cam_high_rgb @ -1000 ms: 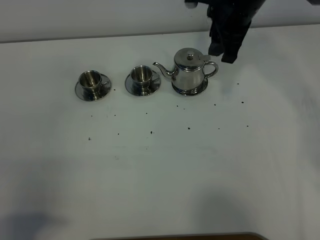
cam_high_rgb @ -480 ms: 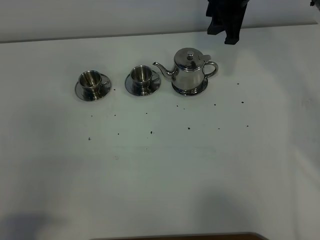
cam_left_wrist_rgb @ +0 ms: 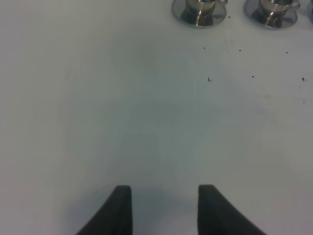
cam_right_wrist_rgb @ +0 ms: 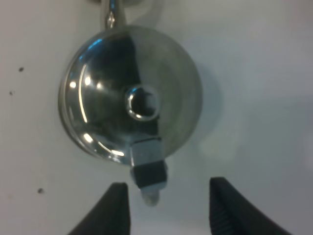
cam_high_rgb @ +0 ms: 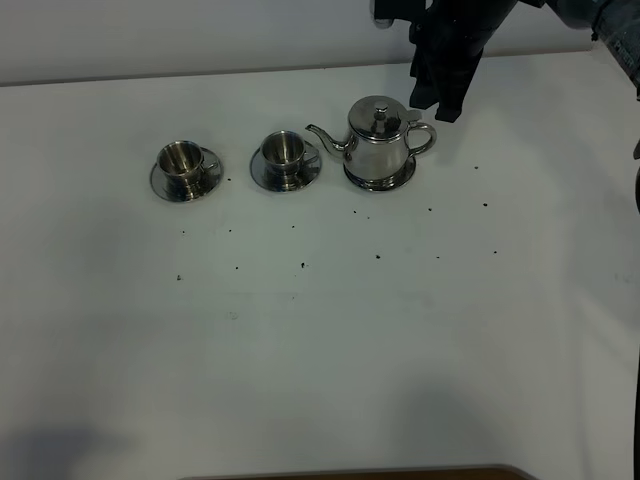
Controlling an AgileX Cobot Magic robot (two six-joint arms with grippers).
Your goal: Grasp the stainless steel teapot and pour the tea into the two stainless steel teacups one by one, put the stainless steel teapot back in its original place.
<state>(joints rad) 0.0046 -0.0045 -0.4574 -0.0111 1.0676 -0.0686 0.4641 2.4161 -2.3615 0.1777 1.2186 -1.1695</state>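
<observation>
The stainless steel teapot (cam_high_rgb: 378, 146) stands upright on its round steel dish (cam_high_rgb: 381, 184), spout toward the two stainless steel teacups (cam_high_rgb: 183, 160) (cam_high_rgb: 285, 150) on their saucers. My right gripper (cam_high_rgb: 435, 108) hangs open just behind and above the pot's loop handle (cam_high_rgb: 428, 138), not touching it. From the right wrist I look down on the teapot's lid (cam_right_wrist_rgb: 132, 93). The handle (cam_right_wrist_rgb: 148, 171) points into the gap of the right gripper (cam_right_wrist_rgb: 167, 183), whose dark fingers (cam_right_wrist_rgb: 116, 203) stand apart. My left gripper (cam_left_wrist_rgb: 164, 196) is open over bare table, with both teacups (cam_left_wrist_rgb: 199, 6) (cam_left_wrist_rgb: 274, 6) far ahead.
The white tabletop (cam_high_rgb: 320, 330) carries scattered dark specks (cam_high_rgb: 377, 256) in front of the teaware. A wall runs along the back edge behind the teapot. A dark strip shows at the table's front edge.
The right gripper drew up and back from the teapot half a second ago, then came down again beside the handle. Teapot and cups have not moved.
</observation>
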